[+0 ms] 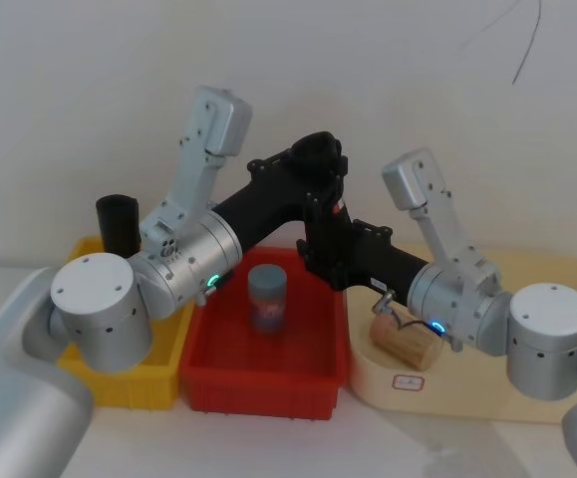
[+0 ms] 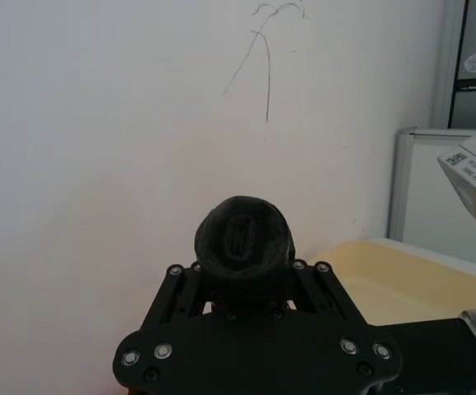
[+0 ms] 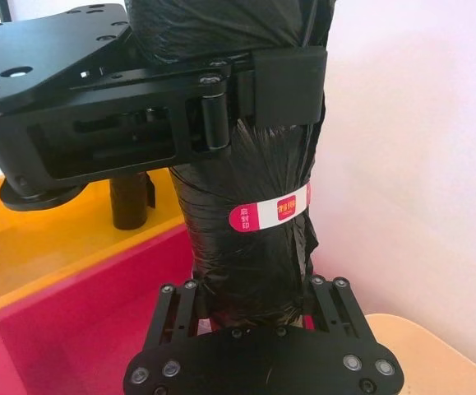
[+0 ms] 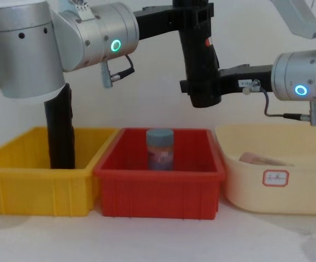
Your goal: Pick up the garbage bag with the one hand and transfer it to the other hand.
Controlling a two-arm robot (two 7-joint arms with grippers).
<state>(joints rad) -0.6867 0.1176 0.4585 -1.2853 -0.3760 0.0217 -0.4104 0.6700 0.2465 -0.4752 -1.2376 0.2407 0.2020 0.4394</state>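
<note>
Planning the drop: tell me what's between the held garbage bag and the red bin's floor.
In the chest view, open air separates the garbage bag, clamped by the left hand and right hand, from the red bin. The blue-lidded jar stands slightly left of it.

You see the garbage bag [image 4: 197, 49], a tall black roll with a small red and white label, standing upright in the air. The left gripper [image 4: 193, 13] grips its top and the right gripper [image 4: 201, 90] grips its bottom.

Soft, even, diffuse light fills the scene, leaving only faint shadows under the red bin [image 4: 159, 185]. The white wall [image 2: 122, 123] looks bright and slightly washed out; nearby black parts appear mildly blurred.
</note>
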